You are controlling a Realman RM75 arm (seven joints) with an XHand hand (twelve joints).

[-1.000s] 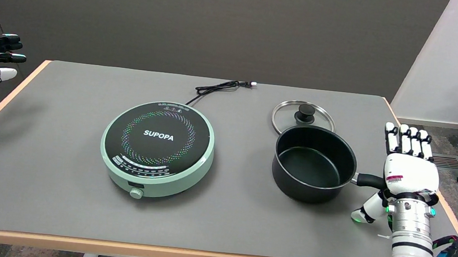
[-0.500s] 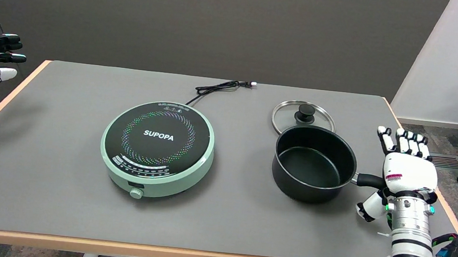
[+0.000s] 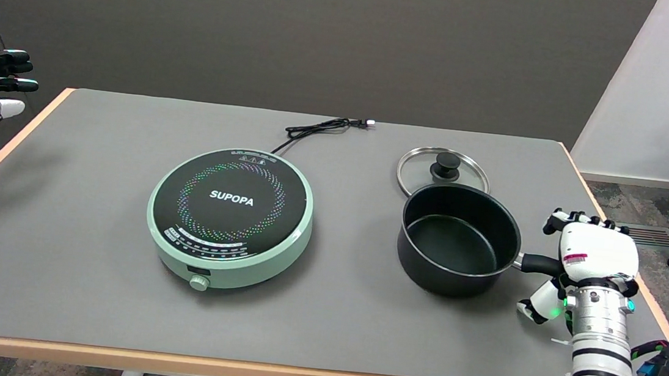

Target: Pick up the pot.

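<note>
On the gray counter, just beside the right hand, stands the black pot, upright and with nothing visible inside it; its dark bottom shows bare. Its black handle sticks out toward that hand and runs under the white palm, so the handle's far end is hidden. The fingers are curled down over the top of the handle, only their dark tips showing past the knuckles, while the thumb hangs below the handle on the near side. Whether the fingers actually press on the handle cannot be told from this angle. The pot's base appears to rest on the counter.

Just beyond the pot, away from the fingers and touching or nearly touching its far rim, lies a glass lid with a black knob, flat on the counter. Farther from the fingers, well apart from the pot, sits a round green induction cooker with a black top marked SUPOPA and nothing standing on it. Its black cord trails off toward the far edge of the counter.
</note>
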